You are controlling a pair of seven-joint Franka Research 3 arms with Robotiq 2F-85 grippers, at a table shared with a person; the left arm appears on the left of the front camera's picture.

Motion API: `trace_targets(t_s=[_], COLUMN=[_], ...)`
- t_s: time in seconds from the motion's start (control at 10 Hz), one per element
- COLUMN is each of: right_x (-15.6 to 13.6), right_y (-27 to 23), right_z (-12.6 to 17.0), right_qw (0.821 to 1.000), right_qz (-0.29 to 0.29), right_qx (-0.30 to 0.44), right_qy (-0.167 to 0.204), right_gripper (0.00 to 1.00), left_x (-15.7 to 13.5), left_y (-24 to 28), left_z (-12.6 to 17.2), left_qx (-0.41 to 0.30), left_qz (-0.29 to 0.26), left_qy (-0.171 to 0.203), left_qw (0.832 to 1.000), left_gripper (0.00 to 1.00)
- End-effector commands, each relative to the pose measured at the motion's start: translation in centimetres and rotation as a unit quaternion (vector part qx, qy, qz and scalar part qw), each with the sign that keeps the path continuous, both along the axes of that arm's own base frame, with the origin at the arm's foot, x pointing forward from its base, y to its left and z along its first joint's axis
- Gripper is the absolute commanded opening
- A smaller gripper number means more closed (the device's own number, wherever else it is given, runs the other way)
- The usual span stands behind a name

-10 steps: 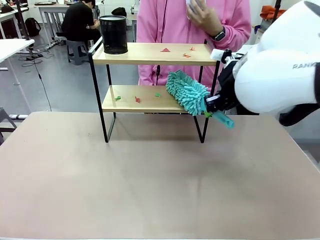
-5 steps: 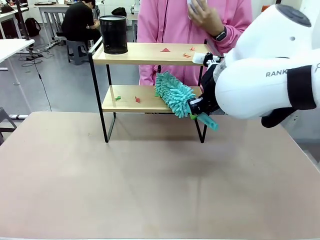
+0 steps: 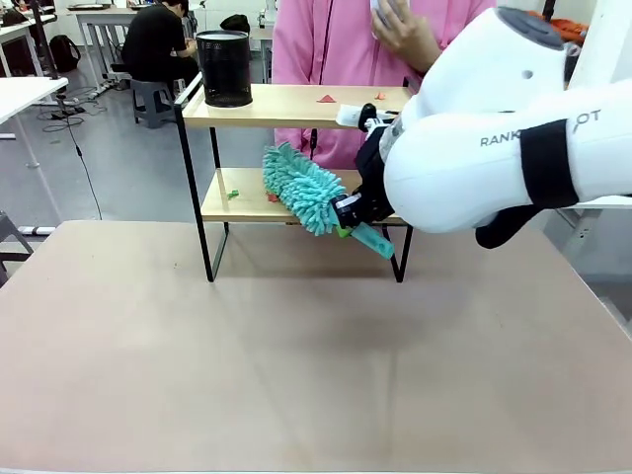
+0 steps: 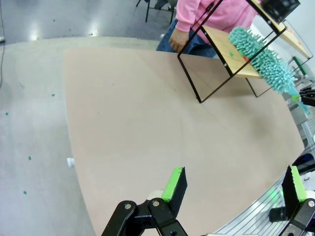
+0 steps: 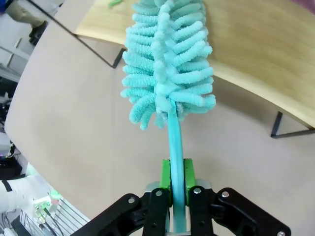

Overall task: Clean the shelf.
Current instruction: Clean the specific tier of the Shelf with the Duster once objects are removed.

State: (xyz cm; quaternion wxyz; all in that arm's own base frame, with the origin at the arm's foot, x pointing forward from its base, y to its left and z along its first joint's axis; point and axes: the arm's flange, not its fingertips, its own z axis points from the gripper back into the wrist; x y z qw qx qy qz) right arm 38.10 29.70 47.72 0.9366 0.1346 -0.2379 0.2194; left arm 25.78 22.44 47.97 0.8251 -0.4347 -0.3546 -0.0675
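Shelf [image 3: 296, 118] top: cup [image 3: 224, 67], scraps [image 3: 327, 99]; duster [image 3: 301, 188] below

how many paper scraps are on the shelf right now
4 in sight: two red scraps on the top board, one green scrap and one red scrap on the lower board near the duster. The duster may hide more.
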Motion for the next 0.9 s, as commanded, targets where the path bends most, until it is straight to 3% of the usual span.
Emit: trace_targets(t_s=[0.0, 0.2, 0.4, 0.8], right_x=[1.0, 1.0, 1.1, -0.2], right_y=[0.2, 1.2, 0.9, -4.4], right_z=[0.3, 0.2, 0.0, 1.5], right_qw=[0.999, 0.997, 0.988, 0.960], right_qz=[0.036, 0.075, 0.150, 0.278], right_qx=[0.025, 0.032, 0.030, 0.013], right_qy=[-0.004, -0.007, 0.002, 0.038], right_gripper=[0.12, 0.12, 0.12, 0.12], left_x=[0.0, 0.0, 0.0, 0.0], left_y=[-0.1, -0.1, -0.1, -0.1], left_z=[0.1, 0.1, 0.1, 0.1], left_qx=[-0.002, -0.002, -0.002, -0.002], left_qz=[-0.003, -0.003, -0.003, -0.003], left_qy=[-0.013, -0.013, -0.013, -0.013], left_qw=[1.000, 1.000, 1.000, 1.000], left_gripper=[1.00, 1.00, 1.00, 1.00])
